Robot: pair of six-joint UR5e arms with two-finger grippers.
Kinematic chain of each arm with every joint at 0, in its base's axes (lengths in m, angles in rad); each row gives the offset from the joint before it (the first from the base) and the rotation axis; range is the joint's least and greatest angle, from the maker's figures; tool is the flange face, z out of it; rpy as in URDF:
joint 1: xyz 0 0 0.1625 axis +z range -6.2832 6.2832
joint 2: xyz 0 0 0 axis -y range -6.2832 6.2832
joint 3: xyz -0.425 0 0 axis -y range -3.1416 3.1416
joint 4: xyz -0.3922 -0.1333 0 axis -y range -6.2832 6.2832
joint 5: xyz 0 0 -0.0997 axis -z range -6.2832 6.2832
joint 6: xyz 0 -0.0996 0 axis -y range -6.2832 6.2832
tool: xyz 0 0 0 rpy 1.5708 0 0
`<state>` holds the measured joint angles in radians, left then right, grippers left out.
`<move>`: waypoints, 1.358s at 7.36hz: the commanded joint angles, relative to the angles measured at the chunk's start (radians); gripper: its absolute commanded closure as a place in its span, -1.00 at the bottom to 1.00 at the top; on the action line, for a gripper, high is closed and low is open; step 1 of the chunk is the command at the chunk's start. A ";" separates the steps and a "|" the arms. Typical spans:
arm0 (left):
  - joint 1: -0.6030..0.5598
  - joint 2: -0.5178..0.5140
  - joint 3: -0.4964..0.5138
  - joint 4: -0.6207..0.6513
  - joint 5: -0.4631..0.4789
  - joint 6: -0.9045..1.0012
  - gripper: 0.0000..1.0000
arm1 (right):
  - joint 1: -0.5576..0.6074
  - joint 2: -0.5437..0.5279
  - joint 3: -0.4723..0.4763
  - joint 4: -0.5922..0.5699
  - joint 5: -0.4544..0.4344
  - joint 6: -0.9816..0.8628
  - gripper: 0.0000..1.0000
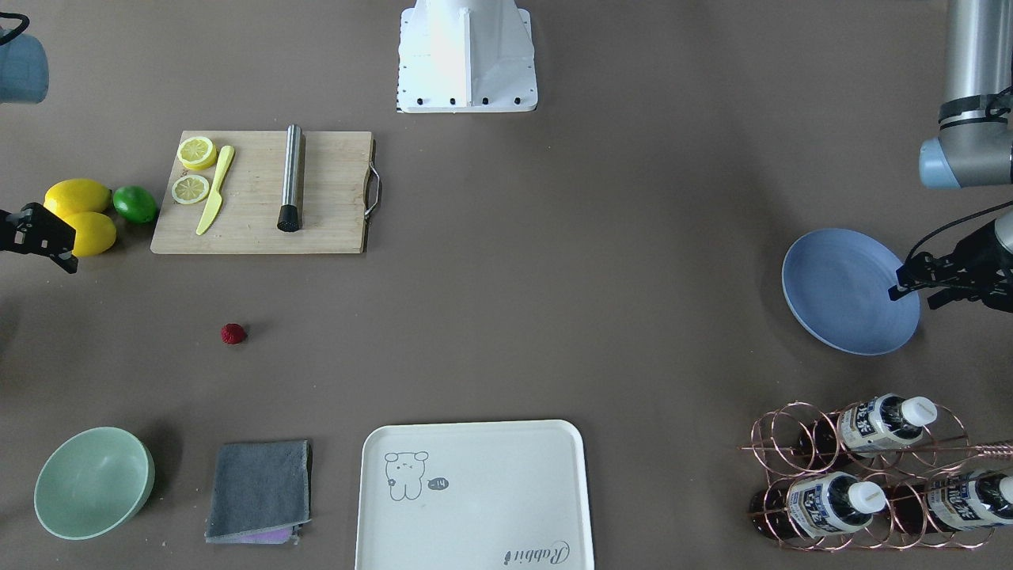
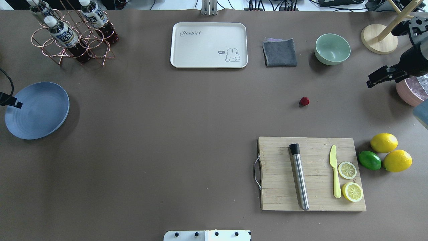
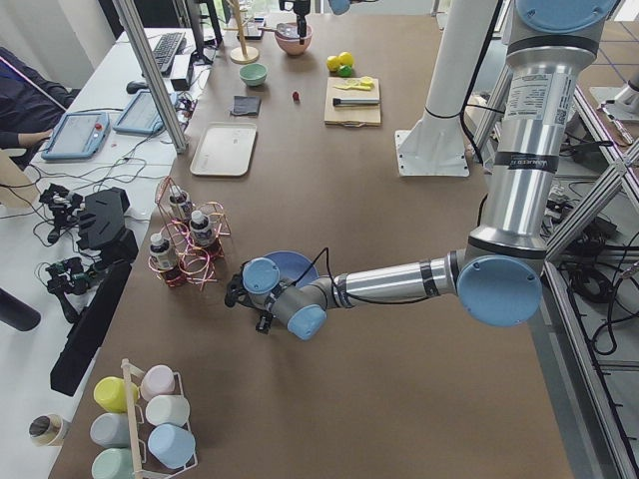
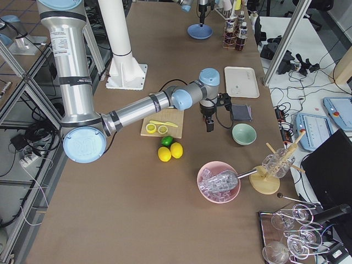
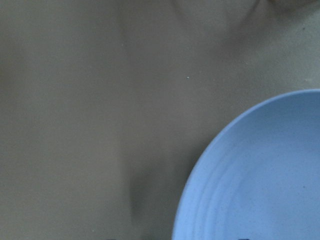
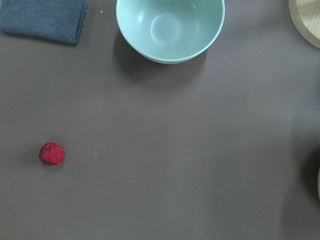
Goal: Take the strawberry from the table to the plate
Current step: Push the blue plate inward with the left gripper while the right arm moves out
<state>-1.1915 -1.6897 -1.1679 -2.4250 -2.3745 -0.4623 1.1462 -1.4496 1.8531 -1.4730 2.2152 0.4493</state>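
The strawberry (image 1: 233, 333) (image 2: 304, 101), small, dark red and bumpy, lies alone on the bare table (image 2: 174, 134); it also shows at the lower left of the right wrist view (image 6: 52, 154). The blue-grey plate (image 1: 851, 290) (image 2: 36, 110) (image 5: 260, 180) sits far off at the table's other end with nothing on it. My left gripper (image 1: 910, 297) (image 2: 16, 104) hovers over the plate's outer rim, open and holding nothing. My right gripper (image 1: 67, 257) (image 2: 368, 83) hangs open above the table, well to the side of the strawberry, near the lemons.
A wooden cutting board (image 2: 312, 174) carries a steel muddler, a yellow knife and lemon slices. Two lemons (image 2: 391, 152) and a lime (image 2: 369, 160) lie beside it. A green bowl (image 2: 332, 49), grey cloth (image 2: 279, 52), cream tray (image 2: 209, 45), bottle rack (image 2: 72, 33) and pink ice bowl (image 2: 413, 90) ring the table.
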 commanded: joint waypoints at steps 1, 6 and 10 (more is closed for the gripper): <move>0.024 0.001 0.001 -0.015 -0.002 -0.001 0.77 | 0.001 0.000 0.000 0.005 0.000 -0.001 -1.00; -0.005 0.013 -0.201 -0.023 -0.135 -0.253 1.00 | 0.001 0.002 0.005 0.005 0.001 -0.001 -1.00; 0.134 -0.069 -0.394 -0.019 -0.076 -0.655 1.00 | 0.001 0.003 0.006 0.005 0.006 0.002 -1.00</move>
<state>-1.1252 -1.7067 -1.5194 -2.4446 -2.4892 -0.9889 1.1474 -1.4477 1.8601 -1.4680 2.2182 0.4504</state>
